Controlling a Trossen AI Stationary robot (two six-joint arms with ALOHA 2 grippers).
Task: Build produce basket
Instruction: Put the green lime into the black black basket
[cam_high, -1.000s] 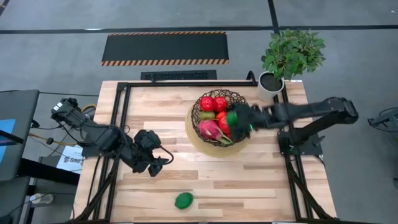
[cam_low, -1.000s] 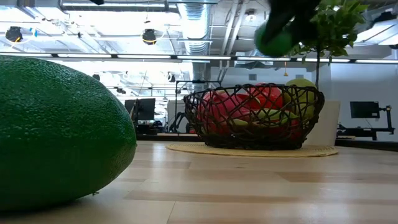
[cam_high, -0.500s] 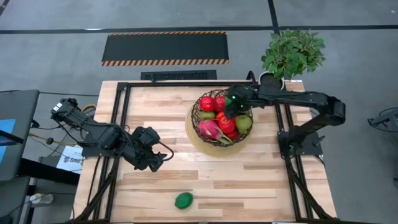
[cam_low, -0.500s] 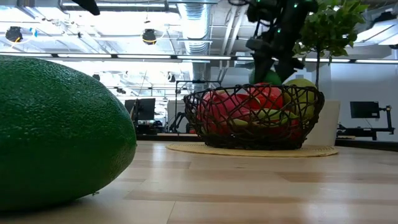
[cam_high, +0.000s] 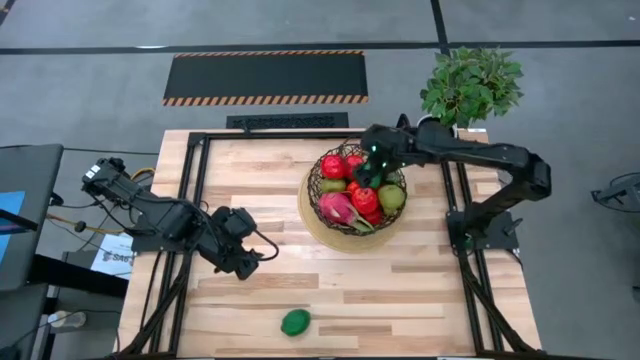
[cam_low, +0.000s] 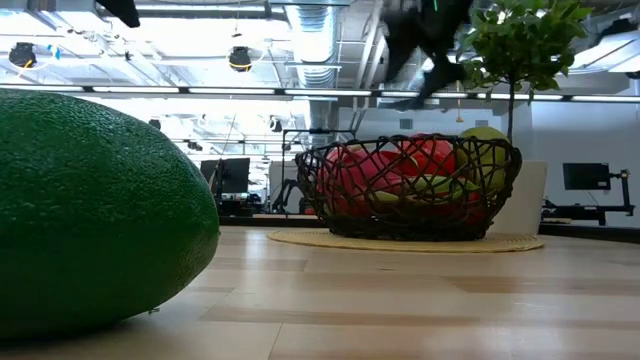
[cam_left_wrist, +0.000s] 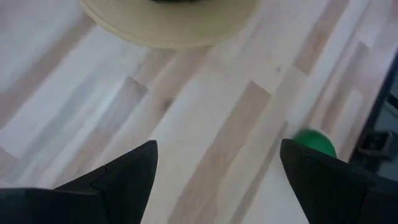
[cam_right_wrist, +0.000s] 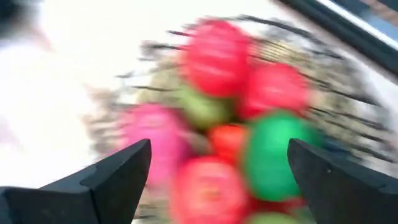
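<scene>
Hovering over the far rim of the basket (cam_high: 352, 187), right gripper (cam_high: 371, 168) with fingers spread wide and nothing between them. Directly below it in the right wrist view, though blurred: red apples (cam_right_wrist: 216, 55), a pink dragon fruit (cam_right_wrist: 149, 143), a green lime (cam_right_wrist: 270, 152) lying loose among them, apart from both dark fingers (cam_right_wrist: 112, 177). Seen from above, filling the wire bowl: apples at the far side, dragon fruit at the near side, a green pear (cam_high: 391, 197) toward the right rim.

Hanging well up over the near-left part of the table (cam_high: 420, 290), well apart from the basket: left gripper (cam_high: 243, 262), fingers likewise spread, empty. Past its fingers (cam_left_wrist: 118, 180) in the left wrist view, bare planks, the tan edge of the basket's base (cam_left_wrist: 168, 28), and a second lime (cam_left_wrist: 314, 143) near the table's frame.

Lying alone near the front edge of the table, well away from both grippers: that same lime (cam_high: 295, 321), looming huge and cut off at the side in the low view (cam_low: 100, 210).

No readable writing; a white sheet (cam_high: 108, 258) beside the table carries print too small to make out.

Mostly cut off at the top of the low view: right arm above the basket (cam_low: 410, 190). Beyond the far right corner, a potted plant (cam_high: 468, 90).
</scene>
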